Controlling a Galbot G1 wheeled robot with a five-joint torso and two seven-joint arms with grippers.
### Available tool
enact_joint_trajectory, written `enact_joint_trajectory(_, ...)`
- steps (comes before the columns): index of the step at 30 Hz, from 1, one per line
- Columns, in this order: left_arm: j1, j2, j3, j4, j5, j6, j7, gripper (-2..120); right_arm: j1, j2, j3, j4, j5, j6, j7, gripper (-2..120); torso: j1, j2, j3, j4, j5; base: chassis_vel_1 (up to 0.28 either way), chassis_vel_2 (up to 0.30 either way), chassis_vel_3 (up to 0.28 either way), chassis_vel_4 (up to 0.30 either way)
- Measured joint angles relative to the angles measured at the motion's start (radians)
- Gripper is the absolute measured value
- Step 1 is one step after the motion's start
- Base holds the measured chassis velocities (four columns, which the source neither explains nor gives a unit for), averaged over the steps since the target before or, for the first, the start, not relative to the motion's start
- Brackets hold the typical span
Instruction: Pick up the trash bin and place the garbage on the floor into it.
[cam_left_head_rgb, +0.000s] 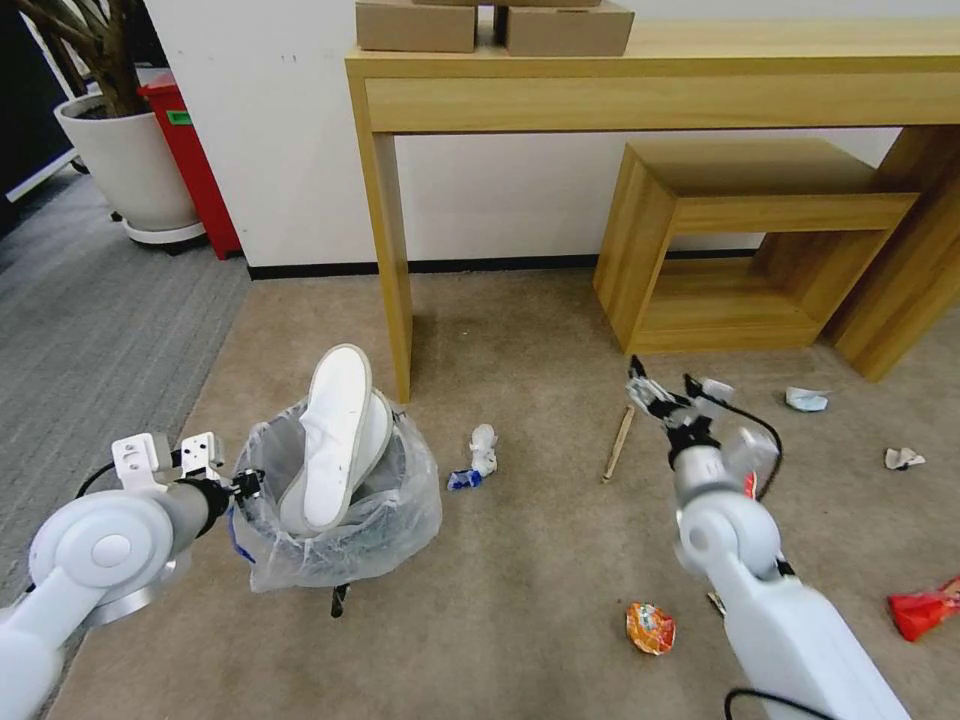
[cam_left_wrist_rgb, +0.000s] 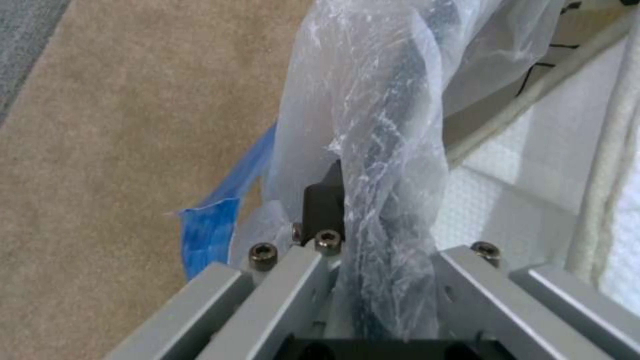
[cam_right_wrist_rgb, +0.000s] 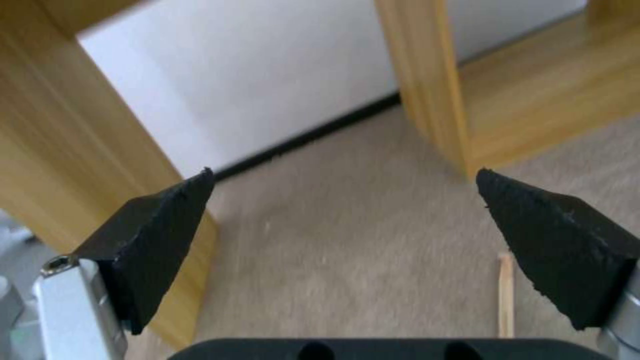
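The trash bin (cam_left_head_rgb: 345, 520), lined with a crinkled clear bag, stands left of centre on the beige floor (cam_left_head_rgb: 540, 560). Two white slippers (cam_left_head_rgb: 338, 435) stick up out of it. My left gripper (cam_left_head_rgb: 245, 487) is shut on its bagged rim (cam_left_wrist_rgb: 380, 190), with a slipper (cam_left_wrist_rgb: 533, 190) just beyond. My right gripper (cam_left_head_rgb: 665, 392) hangs open over the carpet, its pads (cam_right_wrist_rgb: 160, 235) wide apart, close to the wooden stick (cam_left_head_rgb: 619, 443) (cam_right_wrist_rgb: 507, 295). More garbage lies around: a tissue wad with a blue wrapper (cam_left_head_rgb: 478, 455), an orange wrapper (cam_left_head_rgb: 650, 628), a red wrapper (cam_left_head_rgb: 925, 608) and white wads (cam_left_head_rgb: 805, 400).
A wooden desk leg (cam_left_head_rgb: 395, 280) rises just behind the bin. A low wooden shelf (cam_left_head_rgb: 740, 240) sits under the desk at the right. Cardboard boxes (cam_left_head_rgb: 495, 25) rest on top. Grey ribbed carpet (cam_left_head_rgb: 90, 330), a plant pot (cam_left_head_rgb: 130, 165) and a red bin (cam_left_head_rgb: 195, 160) are far left.
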Motion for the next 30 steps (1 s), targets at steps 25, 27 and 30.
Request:
enact_joint_trajectory(25, -0.028, 0.003, 0.021, 0.064, 0.009, -0.002, -0.001, 0, 0.541, 0.233, -0.328, -0.464, 0.371, -0.434, 0.322, 100, 0.000, 0.000, 0.000, 0.0000, -0.0001, 0.000, 0.000, 0.000, 0.000)
enact_joint_trajectory(27, -0.029, 0.003, 0.022, 0.065, 0.009, -0.003, -0.001, 0, 0.558, 0.242, -0.334, -0.484, 0.372, -0.435, 0.319, 100, 0.000, 0.000, 0.000, 0.0000, -0.0001, 0.000, 0.000, 0.000, 0.000)
enact_joint_trajectory(30, -0.033, 0.003, 0.026, 0.067, 0.009, -0.003, -0.001, 0, 0.591, 0.261, -0.344, -0.530, 0.361, -0.434, 0.316, 100, 0.000, 0.000, 0.000, 0.0001, -0.0002, 0.000, 0.000, 0.000, 0.000)
